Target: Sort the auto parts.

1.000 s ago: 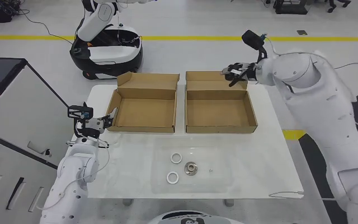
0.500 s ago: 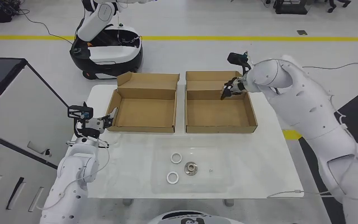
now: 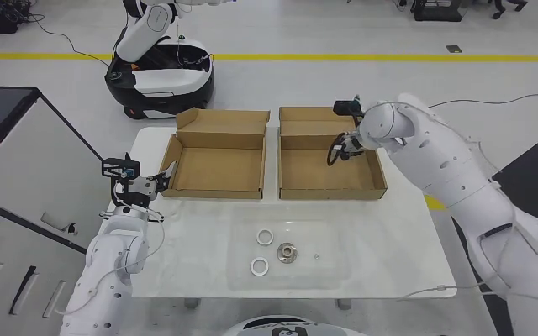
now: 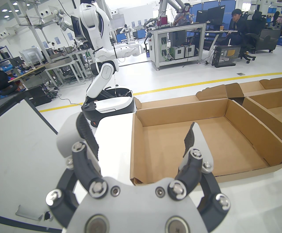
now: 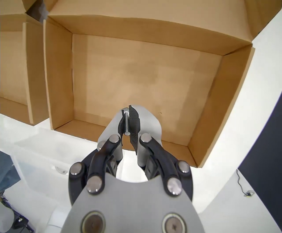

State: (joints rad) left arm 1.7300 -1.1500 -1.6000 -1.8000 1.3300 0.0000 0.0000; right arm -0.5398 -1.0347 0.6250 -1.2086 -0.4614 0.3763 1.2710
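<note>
Two white rings [image 3: 260, 267] lie close to the worktop's [image 3: 403, 244] front edge, approx. mid-width, the farther ring [image 3: 265, 237] a little behind the nearer. A metal hub [image 3: 287, 251] sits just beside them toward the right edge. All three are inside a clear tray [image 3: 336, 281] whose rim is hard to make out. A tiny speck [image 3: 316, 255] next to the hub is too small to identify. At the worktop's left edge the left gripper [image 4: 136, 123] hangs w/ fingers spread wide, just outside the left box's [image 3: 217, 195] left wall. That cardboard box stands at the back edge, flaps up, w/ the right box [image 3: 328, 195] just beside it; neither carries legible print. Over the right box's back half the right gripper [image 5: 128, 114] is clenched on a threaded bolt [image 5: 126, 123]. The bolt's shank shows between the ribbed pads and its far end is partly hidden by them. From the top view that gripper [image 3: 334, 154] reads as a dark blur and the bolt can't be picked out. Past the back edge a second robot [image 3: 160, 67] stands on the floor, upper part cut off. Screen [image 4: 214, 13] text in the room behind is too small and partly cropped.
</note>
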